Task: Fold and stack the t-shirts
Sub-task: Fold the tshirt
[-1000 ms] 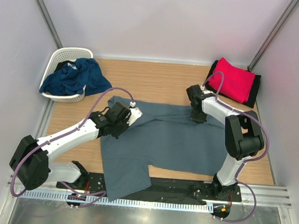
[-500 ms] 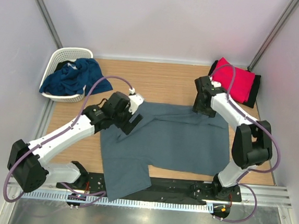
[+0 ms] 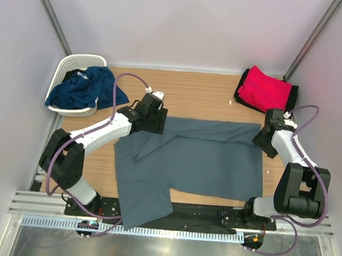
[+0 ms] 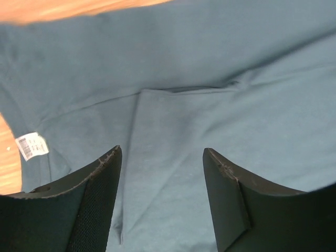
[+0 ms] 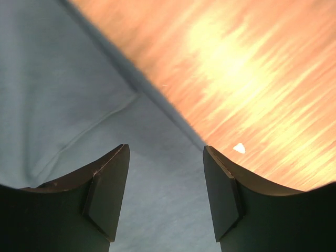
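A slate grey-blue t-shirt [image 3: 204, 161] is spread flat across the middle of the worktop [image 3: 192, 94], and one part of it is draped over the near edge at the left. Its far strip is folded back onto the body. The left jaws are held just above the shirt's far-left part; they are parted and nothing is gripped between them. A white label [image 4: 31, 145] is seen beside them in the left wrist view. The right jaws are poised over the shirt's far-right edge, likewise parted and empty, with bare wood and a small white fleck [image 5: 239, 148] beyond them. In the far-right corner a folded red t-shirt [image 3: 265, 90] is laid on a folded black t-shirt [image 3: 291, 102]. In the far-left corner a navy t-shirt [image 3: 84, 87] is heaped in a white basket [image 3: 68, 65] and spills over its rim.
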Available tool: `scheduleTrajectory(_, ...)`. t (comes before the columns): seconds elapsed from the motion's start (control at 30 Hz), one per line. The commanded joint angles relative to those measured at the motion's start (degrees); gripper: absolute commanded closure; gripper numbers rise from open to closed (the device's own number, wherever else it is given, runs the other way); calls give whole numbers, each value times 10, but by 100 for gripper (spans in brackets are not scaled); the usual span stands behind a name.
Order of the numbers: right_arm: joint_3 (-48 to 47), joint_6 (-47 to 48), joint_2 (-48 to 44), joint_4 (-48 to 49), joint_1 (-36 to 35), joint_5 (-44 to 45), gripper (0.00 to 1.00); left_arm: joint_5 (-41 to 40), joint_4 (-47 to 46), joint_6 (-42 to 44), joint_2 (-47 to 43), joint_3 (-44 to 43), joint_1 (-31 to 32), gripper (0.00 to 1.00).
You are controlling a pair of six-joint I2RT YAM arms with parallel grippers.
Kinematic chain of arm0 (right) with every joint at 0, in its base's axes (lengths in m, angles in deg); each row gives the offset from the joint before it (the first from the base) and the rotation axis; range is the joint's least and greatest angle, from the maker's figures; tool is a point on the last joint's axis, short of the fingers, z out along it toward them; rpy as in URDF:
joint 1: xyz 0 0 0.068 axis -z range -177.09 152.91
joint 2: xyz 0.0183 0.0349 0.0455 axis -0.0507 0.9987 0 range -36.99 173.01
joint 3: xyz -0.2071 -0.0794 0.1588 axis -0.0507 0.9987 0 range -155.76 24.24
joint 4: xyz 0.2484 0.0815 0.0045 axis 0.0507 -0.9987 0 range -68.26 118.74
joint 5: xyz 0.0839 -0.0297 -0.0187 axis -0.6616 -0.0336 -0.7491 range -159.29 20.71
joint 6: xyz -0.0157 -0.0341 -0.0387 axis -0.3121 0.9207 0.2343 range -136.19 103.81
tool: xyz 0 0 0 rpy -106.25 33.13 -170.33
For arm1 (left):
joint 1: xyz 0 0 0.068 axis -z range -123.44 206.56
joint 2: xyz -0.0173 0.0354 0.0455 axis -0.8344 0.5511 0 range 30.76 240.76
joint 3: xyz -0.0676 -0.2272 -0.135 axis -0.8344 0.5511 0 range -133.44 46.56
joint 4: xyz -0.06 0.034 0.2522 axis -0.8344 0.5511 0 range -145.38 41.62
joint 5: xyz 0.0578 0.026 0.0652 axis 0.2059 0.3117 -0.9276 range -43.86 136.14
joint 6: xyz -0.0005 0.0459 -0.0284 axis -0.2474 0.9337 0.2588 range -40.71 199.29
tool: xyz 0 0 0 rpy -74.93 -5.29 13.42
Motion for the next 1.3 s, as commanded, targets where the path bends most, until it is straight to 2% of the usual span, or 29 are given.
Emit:
scheduleTrajectory(0.0, 27, -20, -19, 64, 33, -35, 36, -2, -60, -57, -8, 17, -29, 37)
scheduleTrajectory(0.13, 31, -20, -8, 82, 42, -40, 38, 35, -101, -48, 7, 37, -34, 38)
scheduleTrajectory(0.33, 30, -23, 13, 92, 44, -43, 38, 44, -137, -32, 51, 37, -38, 37)
scheduleTrajectory(0.5, 23, -20, 17, 94, 45, -46, 39, 66, -148, -48, 79, 29, -66, 38)
scheduleTrajectory(0.77, 19, -16, 27, 93, 45, -51, 41, 104, -181, -65, 115, 37, -71, 39)
scheduleTrajectory(1.17, 16, -7, 22, 93, 46, -50, 41, 98, -181, -83, 135, 41, -71, 63)
scheduleTrajectory(1.27, 16, -7, 22, 92, 46, -50, 42, 112, -182, -86, 129, 44, -71, 80)
